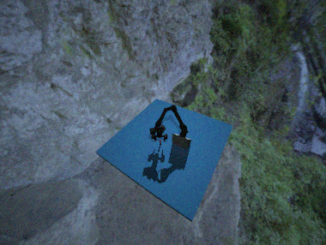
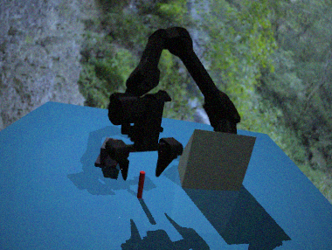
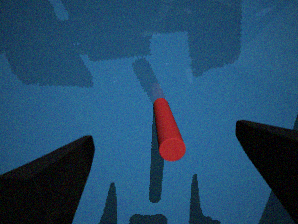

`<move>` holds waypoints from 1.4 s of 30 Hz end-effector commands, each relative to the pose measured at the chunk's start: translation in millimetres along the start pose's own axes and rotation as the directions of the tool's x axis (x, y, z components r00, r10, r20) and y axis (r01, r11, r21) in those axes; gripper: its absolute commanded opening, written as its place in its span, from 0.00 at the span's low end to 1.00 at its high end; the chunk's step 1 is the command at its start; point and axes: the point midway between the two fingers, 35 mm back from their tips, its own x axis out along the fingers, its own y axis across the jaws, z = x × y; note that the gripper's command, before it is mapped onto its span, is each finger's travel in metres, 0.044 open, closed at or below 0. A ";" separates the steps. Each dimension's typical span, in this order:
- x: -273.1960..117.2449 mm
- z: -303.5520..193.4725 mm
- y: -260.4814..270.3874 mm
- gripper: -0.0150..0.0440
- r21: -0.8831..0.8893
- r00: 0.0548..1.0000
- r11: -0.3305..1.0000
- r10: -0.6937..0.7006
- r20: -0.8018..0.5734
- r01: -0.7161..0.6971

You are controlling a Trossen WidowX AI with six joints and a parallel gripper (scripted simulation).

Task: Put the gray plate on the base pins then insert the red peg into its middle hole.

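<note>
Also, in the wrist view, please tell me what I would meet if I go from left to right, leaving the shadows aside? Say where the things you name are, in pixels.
Left one of the fingers (image 1: 153, 138) (image 2: 124, 167) → red peg (image 1: 160, 141) (image 2: 141, 184) (image 3: 169, 127) → right one of the fingers (image 1: 166, 138) (image 2: 165, 161)

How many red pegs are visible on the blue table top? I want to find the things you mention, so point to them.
1. The red peg (image 2: 141, 184) (image 3: 168, 122) stands upright on the blue table top (image 1: 124, 147) (image 2: 39, 175) (image 3: 210, 110), below the open gripper (image 2: 141, 175) (image 3: 164, 135). No other is hidden behind the box (image 2: 218, 162).
</note>
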 end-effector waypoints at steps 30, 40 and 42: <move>21.6 0.1 -2.4 0.25 -0.009 1.000 1.000 -0.006 0.007 0.006; 21.6 0.1 -2.4 0.25 -0.009 1.000 1.000 -0.006 0.007 0.006; 21.6 0.1 -2.4 0.25 -0.009 1.000 1.000 -0.006 0.007 0.006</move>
